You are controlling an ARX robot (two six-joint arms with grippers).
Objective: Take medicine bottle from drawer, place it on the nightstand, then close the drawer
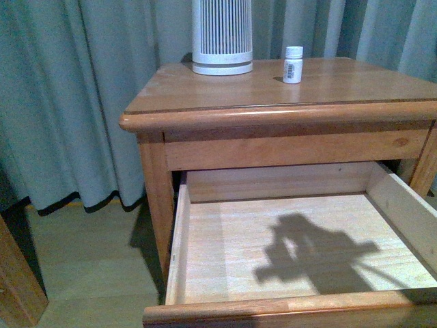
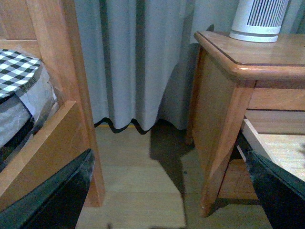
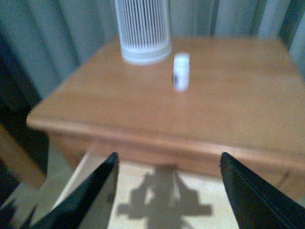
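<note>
On the nightstand (image 1: 328, 92) top surface, the medicine bottle (image 1: 293, 64) is seen upright beside a ribbed white device (image 1: 222, 35). The drawer (image 1: 287, 246) below is pulled open and empty. The right hand (image 3: 167, 191) is spread wide, holding nothing; likewise the left hand (image 2: 171, 191). A hard shove shut could topple the bottle.

The medicine bottle (image 1: 293, 64) bears a barcode label, its text illegible.

Drawer (image 1: 287, 246) interior lies bare — bottle (image 1: 293, 65) and ribbed cylinder (image 1: 222, 37) share nightstand's (image 1: 205, 96) top.
</note>
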